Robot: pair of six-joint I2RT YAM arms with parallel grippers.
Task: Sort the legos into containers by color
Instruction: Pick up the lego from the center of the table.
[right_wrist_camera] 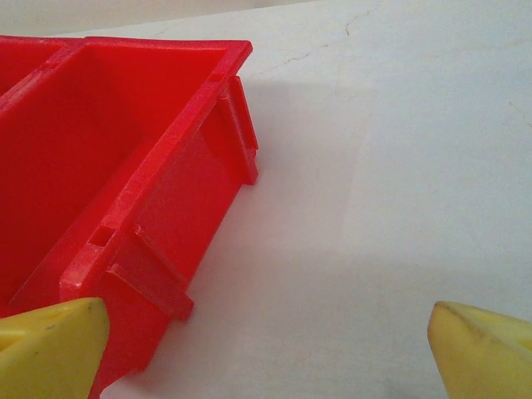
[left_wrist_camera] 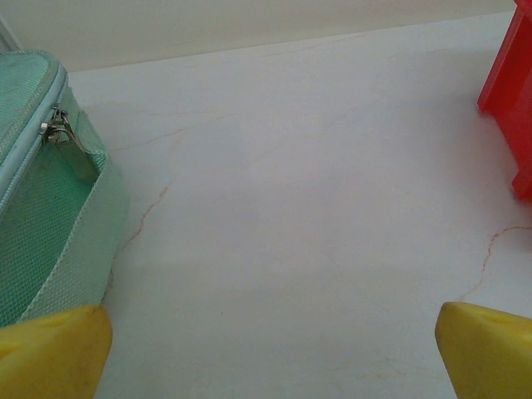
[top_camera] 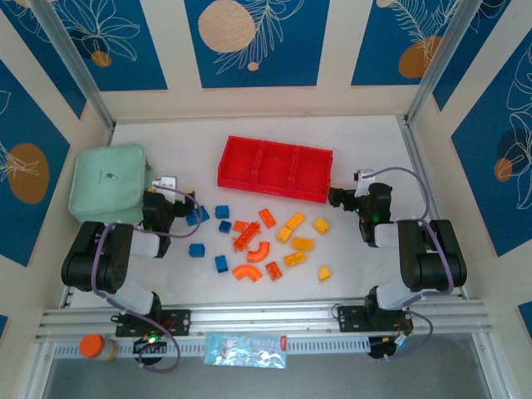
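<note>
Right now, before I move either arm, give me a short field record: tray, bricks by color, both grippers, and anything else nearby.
container: red tray, three compartments, no bricks inside
blue: five blue bricks, loose, left of the pile
orange: about six orange bricks, middle, including two curved arches
yellow: about six yellow bricks, right of the pile
left: left gripper open, empty, beside the mint-green zip pouch
right: right gripper open, empty, at the tray's right end
sorted: none yet
</note>
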